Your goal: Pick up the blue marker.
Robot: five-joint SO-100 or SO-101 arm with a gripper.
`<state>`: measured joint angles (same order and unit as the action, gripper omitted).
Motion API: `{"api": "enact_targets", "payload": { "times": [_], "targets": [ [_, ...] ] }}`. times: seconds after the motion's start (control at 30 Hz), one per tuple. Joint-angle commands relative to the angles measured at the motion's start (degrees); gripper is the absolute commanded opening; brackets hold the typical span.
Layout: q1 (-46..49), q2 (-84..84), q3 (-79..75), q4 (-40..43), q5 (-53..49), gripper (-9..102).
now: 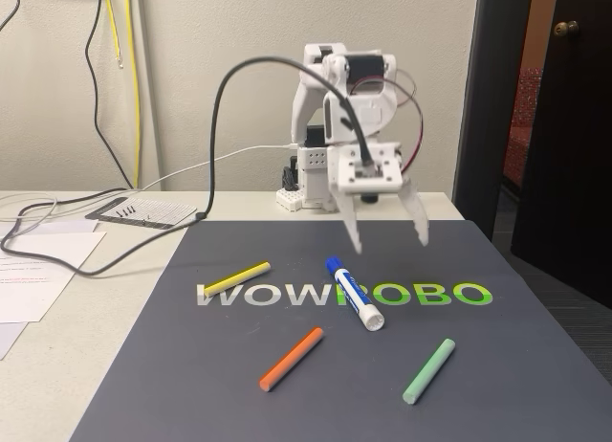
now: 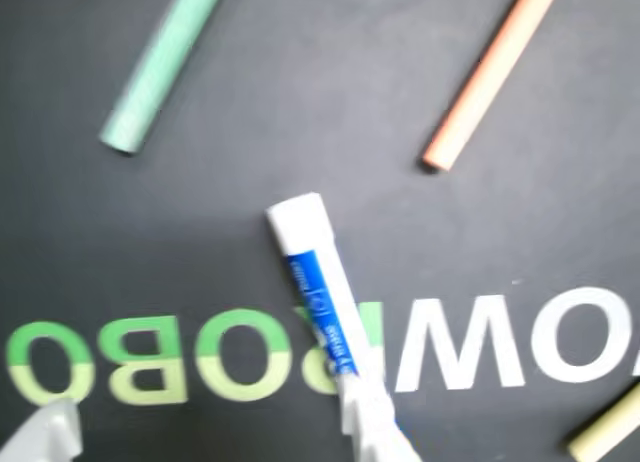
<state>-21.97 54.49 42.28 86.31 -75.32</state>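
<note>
Lettering "WOWROBO" (image 1: 344, 294) crosses the dark mat (image 1: 191, 365). I see the blue marker (image 1: 354, 294) lying across it, beneath the end effector (image 1: 389, 235), whose fingers hang spread apart, holding nothing.

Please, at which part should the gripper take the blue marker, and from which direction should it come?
Probably best at the middle of the barrel, on the blue label band of the blue marker, coming straight down from above. It lies flat on the dark mat, slanted, with free mat on both long sides. The open gripper hangs above its capped end, so its fingers should straddle the barrel across its width.
</note>
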Motion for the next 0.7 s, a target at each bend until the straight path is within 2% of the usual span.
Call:
{"api": "enact_targets", "payload": {
  "times": [0.0,0.07,0.67],
  "targets": [
    [0.97,-15.38,-33.31,14.33,-1.67,34],
    [1.41,-30.76,-60.82,21.62,-1.93,34],
    [4.75,-36.47,-60.56,19.69,-7.21,34]
  ]
}}
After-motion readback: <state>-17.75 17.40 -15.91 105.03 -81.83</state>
